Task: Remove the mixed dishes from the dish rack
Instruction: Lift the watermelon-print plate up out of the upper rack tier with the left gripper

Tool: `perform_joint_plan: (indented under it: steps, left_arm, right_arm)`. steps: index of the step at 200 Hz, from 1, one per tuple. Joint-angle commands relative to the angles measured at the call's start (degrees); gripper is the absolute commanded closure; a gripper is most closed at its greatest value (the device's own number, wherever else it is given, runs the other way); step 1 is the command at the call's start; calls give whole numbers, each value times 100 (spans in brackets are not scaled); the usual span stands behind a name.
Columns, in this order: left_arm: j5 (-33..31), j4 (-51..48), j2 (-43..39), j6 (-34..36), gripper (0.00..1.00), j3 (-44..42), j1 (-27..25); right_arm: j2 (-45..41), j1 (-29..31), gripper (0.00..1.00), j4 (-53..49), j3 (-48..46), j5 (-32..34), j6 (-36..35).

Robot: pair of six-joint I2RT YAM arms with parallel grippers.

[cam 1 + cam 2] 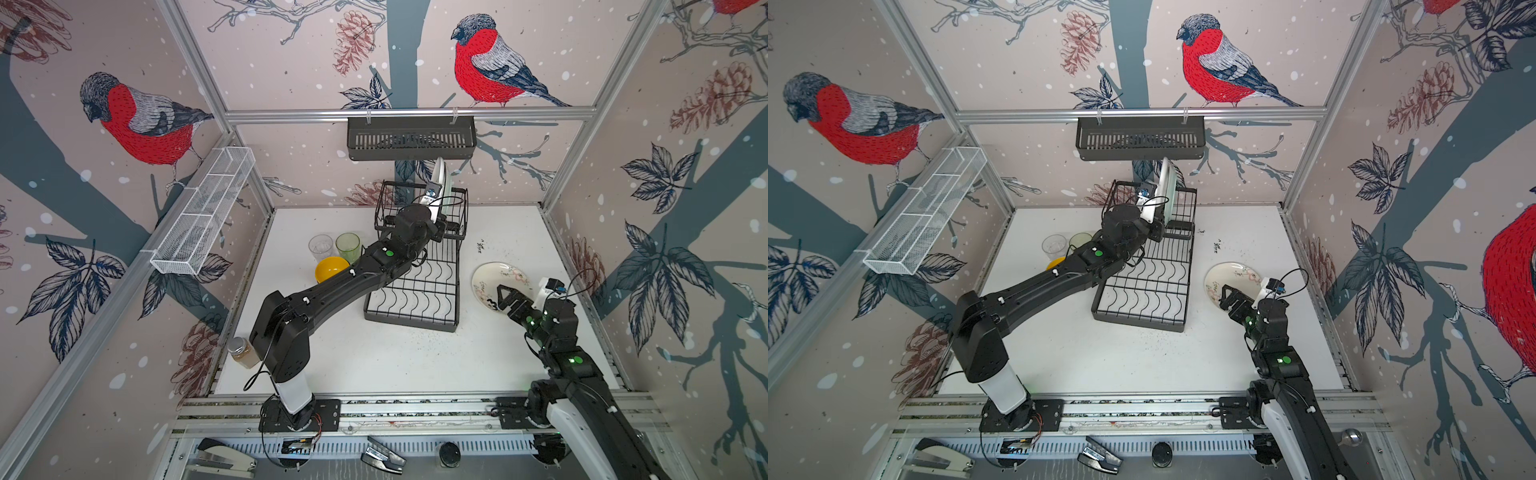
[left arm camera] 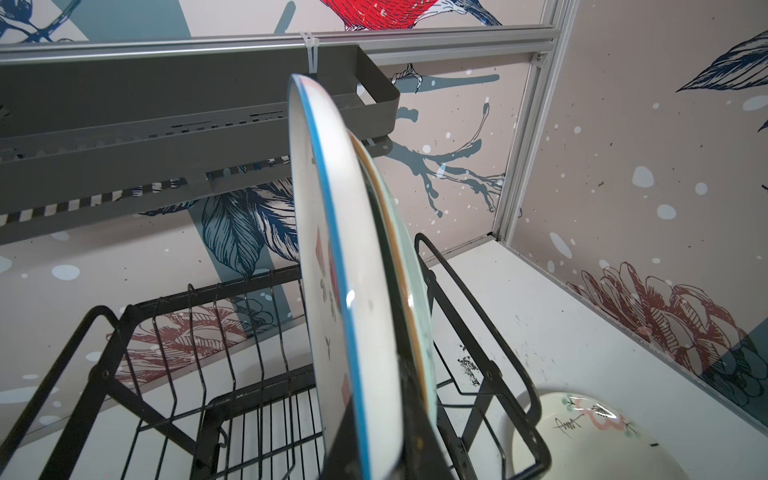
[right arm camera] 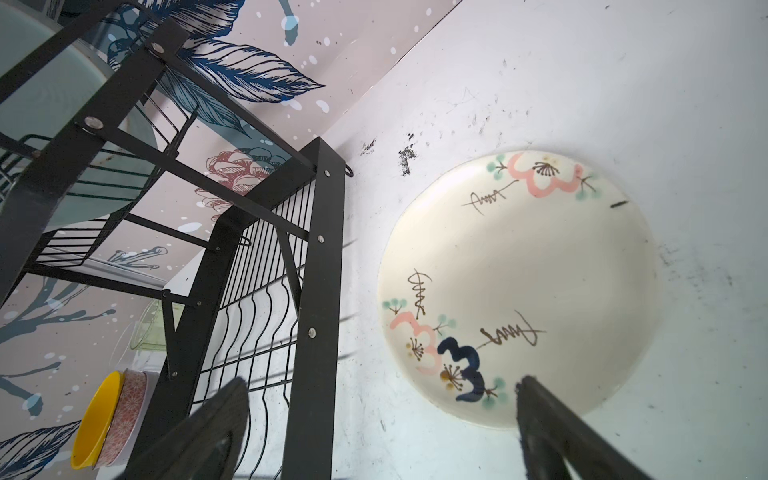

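Left claw (image 2: 386,419) pinched shut on upright blue-rimmed plate (image 2: 357,257) in rack (image 2: 492,370); right claw (image 3: 382,382) wide open, empty; lifting may drag neighbouring mint plate (image 2: 417,332) out

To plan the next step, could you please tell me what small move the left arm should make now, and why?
Probably lift straight up, slowly: the left jaws are shut on the blue-rimmed plate, which stands upright at the rack, close beside a mint plate that a sideways pull might drag.
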Motion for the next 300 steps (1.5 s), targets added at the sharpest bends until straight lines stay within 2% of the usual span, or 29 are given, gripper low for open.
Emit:
perform_joint_plan:
  steps: [1,300]
  left_arm:
    - [-588,986,-131,435,100,3,27]
    - [-327,1705,-746,677,100,-542,22]
  right_arm:
    - [2,-20,0,25,36,-42,61]
    - [32,-85,0,69,-43,-61,70]
